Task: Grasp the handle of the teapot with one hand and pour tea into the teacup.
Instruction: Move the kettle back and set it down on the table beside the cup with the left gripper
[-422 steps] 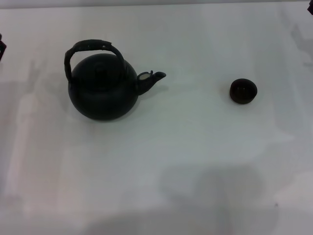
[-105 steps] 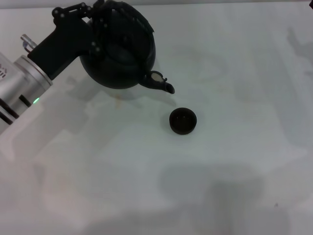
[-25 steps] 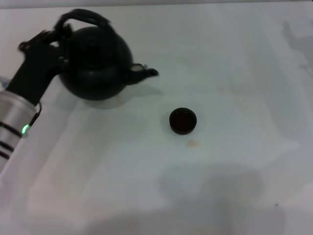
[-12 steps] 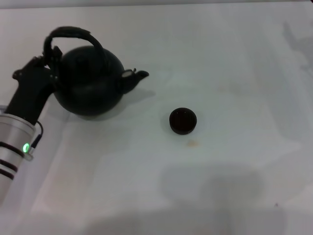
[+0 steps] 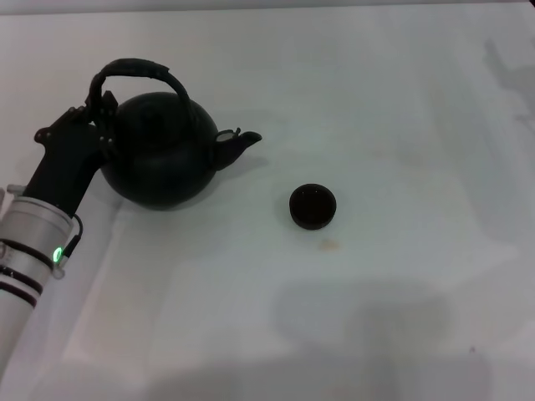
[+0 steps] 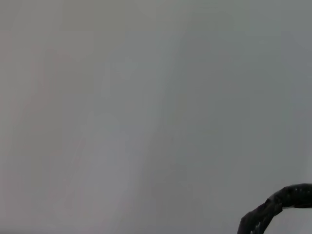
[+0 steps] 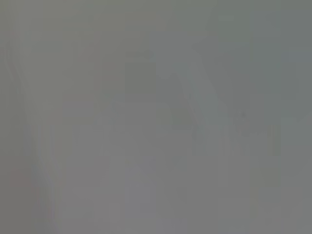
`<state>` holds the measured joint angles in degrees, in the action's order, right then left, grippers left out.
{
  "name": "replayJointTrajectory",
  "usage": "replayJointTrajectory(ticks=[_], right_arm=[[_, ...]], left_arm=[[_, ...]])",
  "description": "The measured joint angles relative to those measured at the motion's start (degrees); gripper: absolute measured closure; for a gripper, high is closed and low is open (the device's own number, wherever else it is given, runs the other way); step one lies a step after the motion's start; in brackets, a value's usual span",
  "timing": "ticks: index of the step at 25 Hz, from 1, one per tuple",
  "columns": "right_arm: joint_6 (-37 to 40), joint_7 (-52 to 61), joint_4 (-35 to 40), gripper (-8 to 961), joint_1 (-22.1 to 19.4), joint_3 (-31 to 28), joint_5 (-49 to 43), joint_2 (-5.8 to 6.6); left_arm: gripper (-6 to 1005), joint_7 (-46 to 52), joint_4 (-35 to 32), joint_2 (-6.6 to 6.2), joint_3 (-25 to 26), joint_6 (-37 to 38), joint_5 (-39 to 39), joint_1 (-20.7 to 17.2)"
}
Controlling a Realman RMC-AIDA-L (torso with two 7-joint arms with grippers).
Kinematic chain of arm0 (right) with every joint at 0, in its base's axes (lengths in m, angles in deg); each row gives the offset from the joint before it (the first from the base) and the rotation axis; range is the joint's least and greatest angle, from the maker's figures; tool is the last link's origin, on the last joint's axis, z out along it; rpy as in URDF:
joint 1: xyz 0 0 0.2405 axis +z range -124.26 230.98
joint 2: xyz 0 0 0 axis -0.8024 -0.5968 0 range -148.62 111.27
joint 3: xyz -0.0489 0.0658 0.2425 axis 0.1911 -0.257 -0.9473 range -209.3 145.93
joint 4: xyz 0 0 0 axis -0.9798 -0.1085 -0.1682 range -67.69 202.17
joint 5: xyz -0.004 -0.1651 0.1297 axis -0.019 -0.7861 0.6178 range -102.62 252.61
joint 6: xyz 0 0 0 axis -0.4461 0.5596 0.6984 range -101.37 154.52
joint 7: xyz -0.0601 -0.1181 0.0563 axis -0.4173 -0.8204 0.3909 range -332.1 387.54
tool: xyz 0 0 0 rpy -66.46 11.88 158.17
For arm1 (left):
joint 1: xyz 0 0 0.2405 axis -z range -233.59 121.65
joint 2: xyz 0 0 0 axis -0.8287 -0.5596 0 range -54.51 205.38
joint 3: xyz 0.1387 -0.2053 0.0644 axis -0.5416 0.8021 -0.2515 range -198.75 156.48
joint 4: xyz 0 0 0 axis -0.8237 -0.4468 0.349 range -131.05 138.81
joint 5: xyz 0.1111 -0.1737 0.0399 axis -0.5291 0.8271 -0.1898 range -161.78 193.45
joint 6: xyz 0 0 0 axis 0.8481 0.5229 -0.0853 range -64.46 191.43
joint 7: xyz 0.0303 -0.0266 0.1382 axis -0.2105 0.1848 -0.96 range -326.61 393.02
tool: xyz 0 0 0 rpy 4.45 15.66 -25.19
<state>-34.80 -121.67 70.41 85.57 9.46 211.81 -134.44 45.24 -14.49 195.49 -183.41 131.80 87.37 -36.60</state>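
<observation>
The black teapot (image 5: 163, 159) stands upright on the white table (image 5: 401, 109) at the left, with its spout pointing right toward the teacup (image 5: 313, 206). The small black teacup sits apart from it, near the middle of the table. My left gripper (image 5: 99, 113) is at the left leg of the arched handle (image 5: 138, 67) and is shut on it low on that side. A piece of the handle (image 6: 278, 204) shows in the left wrist view. The right gripper is out of view.
A small brownish stain (image 5: 330, 245) lies on the table just in front of the teacup. My left arm (image 5: 38, 242) reaches in from the lower left. The right wrist view shows only bare table.
The teapot has gone from tilted over the cup to upright at the left. In the last half second it and my left gripper shifted slightly right and toward me.
</observation>
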Motion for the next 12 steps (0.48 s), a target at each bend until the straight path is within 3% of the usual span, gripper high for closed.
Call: replayJointTrajectory(ticks=[7, 12], right_arm=[[0.25, 0.03, 0.0, 88, -0.05, -0.06, 0.06, 0.0], [0.31, 0.18, 0.0, 88, 0.04, -0.29, 0.12, 0.03]], left_arm=[[879, 0.19, -0.01, -0.05, 0.07, -0.83, 0.18, 0.53], [706, 0.31, 0.0, -0.14, 0.1, -0.8, 0.19, 0.89]])
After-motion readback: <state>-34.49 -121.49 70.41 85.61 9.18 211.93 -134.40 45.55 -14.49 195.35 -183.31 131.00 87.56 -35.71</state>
